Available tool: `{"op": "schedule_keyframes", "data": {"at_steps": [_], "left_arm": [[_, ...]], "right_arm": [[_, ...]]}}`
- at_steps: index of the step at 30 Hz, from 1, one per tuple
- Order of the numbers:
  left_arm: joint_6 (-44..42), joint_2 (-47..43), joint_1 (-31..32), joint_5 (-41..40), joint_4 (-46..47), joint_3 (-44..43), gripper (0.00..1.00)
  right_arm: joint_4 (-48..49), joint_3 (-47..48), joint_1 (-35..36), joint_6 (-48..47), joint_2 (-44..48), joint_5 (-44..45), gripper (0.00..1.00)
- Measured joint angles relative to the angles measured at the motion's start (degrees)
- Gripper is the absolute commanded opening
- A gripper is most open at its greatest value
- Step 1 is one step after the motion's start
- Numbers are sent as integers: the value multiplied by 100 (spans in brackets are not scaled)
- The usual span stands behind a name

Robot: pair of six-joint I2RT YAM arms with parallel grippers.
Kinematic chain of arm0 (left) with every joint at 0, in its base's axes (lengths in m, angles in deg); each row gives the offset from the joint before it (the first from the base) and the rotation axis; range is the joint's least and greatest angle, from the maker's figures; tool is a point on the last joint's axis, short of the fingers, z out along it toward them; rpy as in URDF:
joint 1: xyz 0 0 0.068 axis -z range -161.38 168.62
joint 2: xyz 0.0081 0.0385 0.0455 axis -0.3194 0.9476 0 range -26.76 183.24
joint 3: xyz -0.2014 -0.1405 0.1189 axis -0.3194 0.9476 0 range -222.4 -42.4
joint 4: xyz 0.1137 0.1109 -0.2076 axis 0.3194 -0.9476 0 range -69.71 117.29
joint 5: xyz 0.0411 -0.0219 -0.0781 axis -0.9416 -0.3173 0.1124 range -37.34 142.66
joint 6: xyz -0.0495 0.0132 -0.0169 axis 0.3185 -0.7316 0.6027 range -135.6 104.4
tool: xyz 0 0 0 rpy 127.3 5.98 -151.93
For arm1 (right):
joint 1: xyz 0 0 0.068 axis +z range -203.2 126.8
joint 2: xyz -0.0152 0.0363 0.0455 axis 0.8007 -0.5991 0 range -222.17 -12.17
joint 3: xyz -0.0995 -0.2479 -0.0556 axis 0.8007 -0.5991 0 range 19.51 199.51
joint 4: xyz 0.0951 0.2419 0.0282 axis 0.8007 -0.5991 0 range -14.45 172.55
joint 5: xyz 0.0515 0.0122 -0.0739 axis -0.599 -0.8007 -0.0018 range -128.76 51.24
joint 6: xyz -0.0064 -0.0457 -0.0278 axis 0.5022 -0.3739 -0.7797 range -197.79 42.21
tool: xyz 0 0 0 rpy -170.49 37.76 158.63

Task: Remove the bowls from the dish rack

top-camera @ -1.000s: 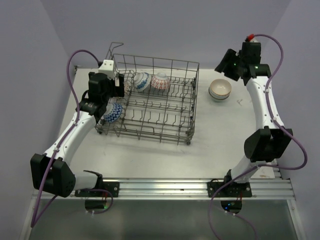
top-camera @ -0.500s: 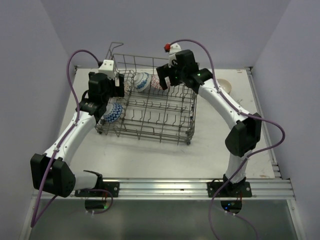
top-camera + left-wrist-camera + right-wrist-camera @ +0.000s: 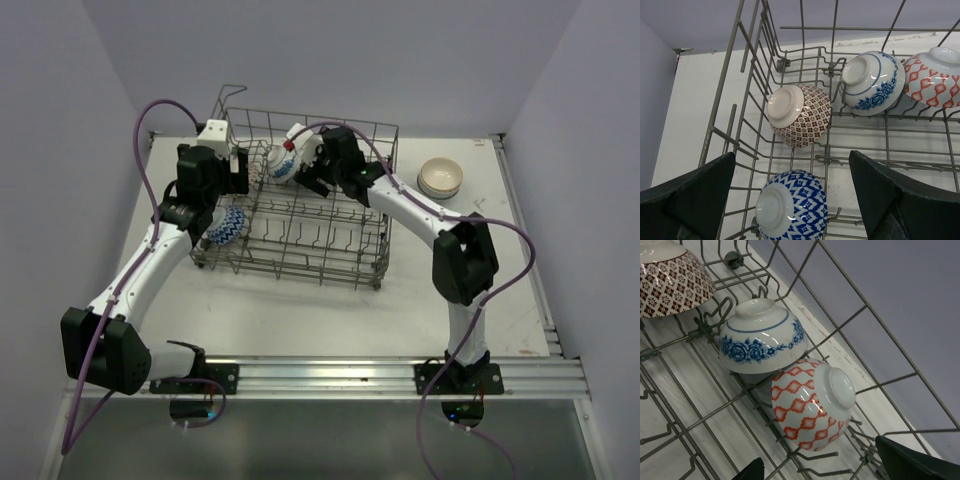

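Observation:
The grey wire dish rack [image 3: 312, 232] holds several bowls. A blue diamond-patterned bowl [image 3: 790, 205] lies at its left end, also in the top view [image 3: 227, 226]. A brown-red patterned bowl [image 3: 799, 115], a blue floral bowl [image 3: 872, 82] and a red diamond-patterned bowl [image 3: 812, 405] lean on tines along the back row. My left gripper [image 3: 792, 155] is open and empty above the blue diamond bowl. My right gripper [image 3: 822, 457] is open and empty, close over the red diamond bowl, and hides it in the top view [image 3: 312, 172].
A stack of pale bowls [image 3: 440, 177] sits on the white table right of the rack. The rack's raised wire handle [image 3: 232, 92] stands at its back left corner. The rack's back wall wires [image 3: 860, 315] are close behind the right gripper.
My right arm has swung from the back right, past the stacked bowls, leftward into the rack over the red diamond bowl. The left arm has not moved.

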Motion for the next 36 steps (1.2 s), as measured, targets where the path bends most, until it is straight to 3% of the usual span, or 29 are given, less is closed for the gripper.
{"op": "schedule_keyframes", "data": {"at_steps": [15,31,35,36], "left_arm": [[2,0,0,22,-90,-105,100],[4,13,0,151,-208,-157,100],[4,26,0,153,-216,-157,100],[7,26,0,153,-219,-157,100]], "right_arm": [[118,986,131,-1534,-1222,-4,99],[20,1692,-96,-1578,-1952,-155,99],[-7,1705,-144,-1449,-1952,-275,88],[-22,1707,-153,-1429,-1952,-313,75]]}}
